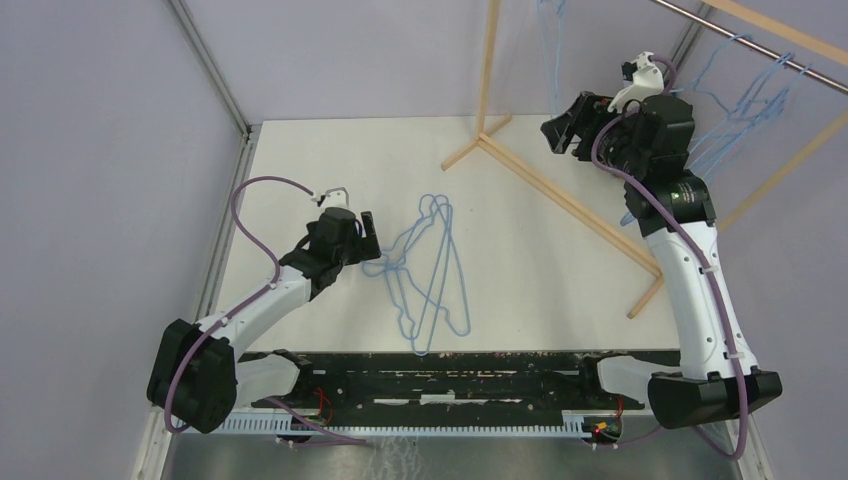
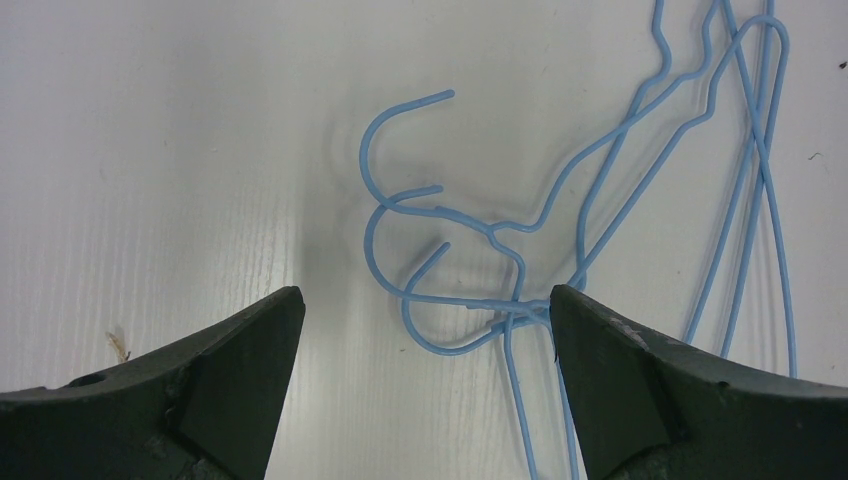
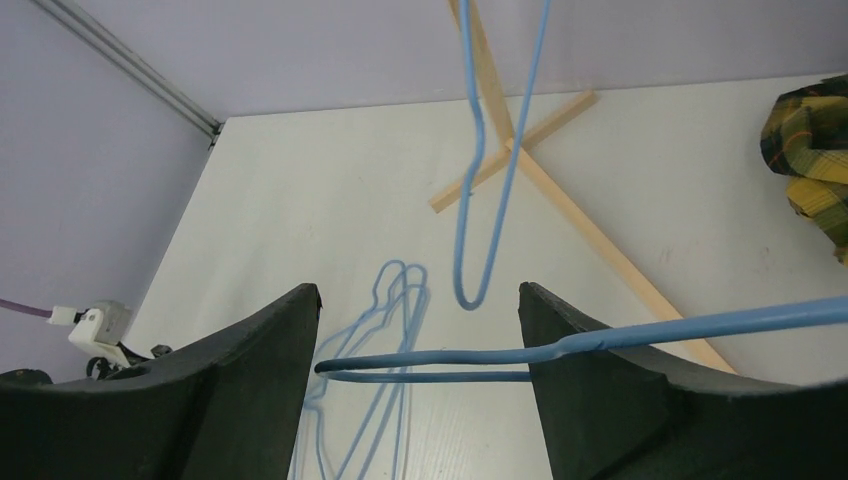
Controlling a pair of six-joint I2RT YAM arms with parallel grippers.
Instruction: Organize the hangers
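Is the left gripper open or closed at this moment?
Open. In the left wrist view, the left gripper has its two fingers wide apart; the hooks of the hangers lie on the table between them, ungripped.

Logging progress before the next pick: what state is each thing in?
Hangers on the table: lying flat, piled, hooks overlapping.
Hangers on the rail: hanging.
Wooden rack: standing upright.
Left gripper: open, over the hooks.
Right gripper: open, a hanger wire crossing between its fingers.

White table (image 1: 300, 170), wooden rack frame (image 1: 570, 205), yellow-black plaid cloth (image 3: 810, 140)
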